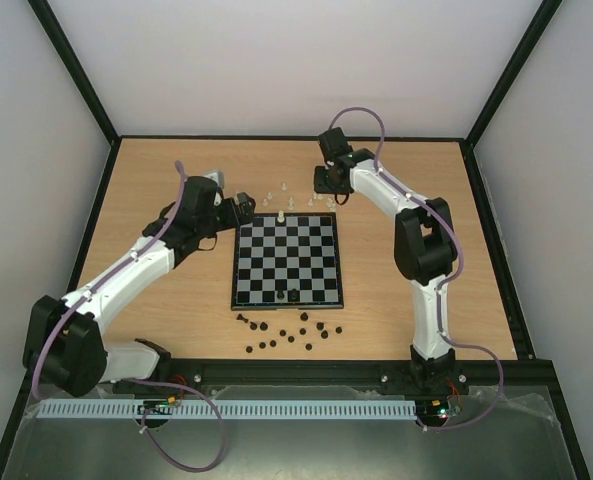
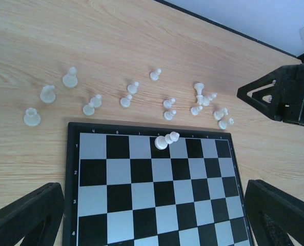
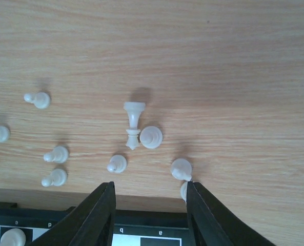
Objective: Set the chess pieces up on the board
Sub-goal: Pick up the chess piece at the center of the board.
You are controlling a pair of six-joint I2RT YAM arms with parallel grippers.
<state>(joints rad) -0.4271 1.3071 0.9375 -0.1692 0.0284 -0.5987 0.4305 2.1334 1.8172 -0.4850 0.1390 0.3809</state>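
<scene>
Hovering | right pincer [image 3: 150,187] apart, white pawn [image 3: 181,168] beside one fingertip | left pincer [image 2: 155,185] wide apart over board [image 2: 121,175]

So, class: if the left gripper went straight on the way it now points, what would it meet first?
The left gripper would probably land on the board, on bare squares. The white piece stands slightly beyond that line, though depth is unclear.

Soft, even light falls from above, bright on the wooden table [image 1: 176,300]. The white pieces [image 3: 134,123] cast short, faint shadows in the right wrist view. The board [image 2: 141,195] has a slight sheen on its pale squares. The fingers [image 2: 23,218] at the frame's bottom look slightly blurred
</scene>
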